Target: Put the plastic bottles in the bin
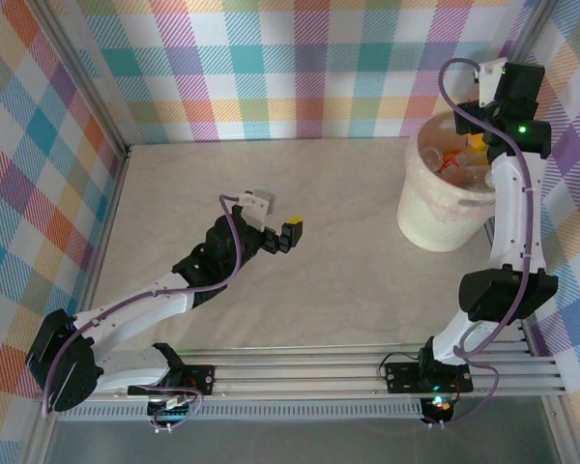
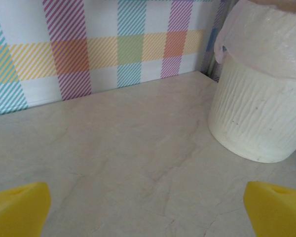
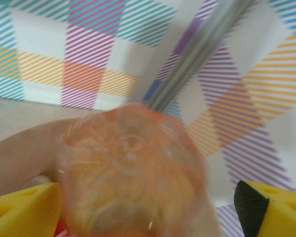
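The bin (image 1: 443, 211), a cream-white bucket with a bag liner, stands at the far right of the table and holds several plastic bottles (image 1: 456, 160). My right gripper (image 1: 475, 144) hangs over its mouth. In the right wrist view its yellow fingers (image 3: 24, 208) stand wide apart, and a blurred clear orange bottle (image 3: 133, 168) sits between them, with a gap to the right finger. My left gripper (image 1: 282, 237) is open over the middle of the table with nothing between its fingertips (image 2: 19, 207). The bin (image 2: 256, 113) is ahead of it to the right.
Plaid walls close in the table at the back and on both sides, and a metal corner post (image 3: 202, 47) rises just behind the bin. The pale marbled tabletop (image 2: 138, 143) stretches bare in front of the left gripper.
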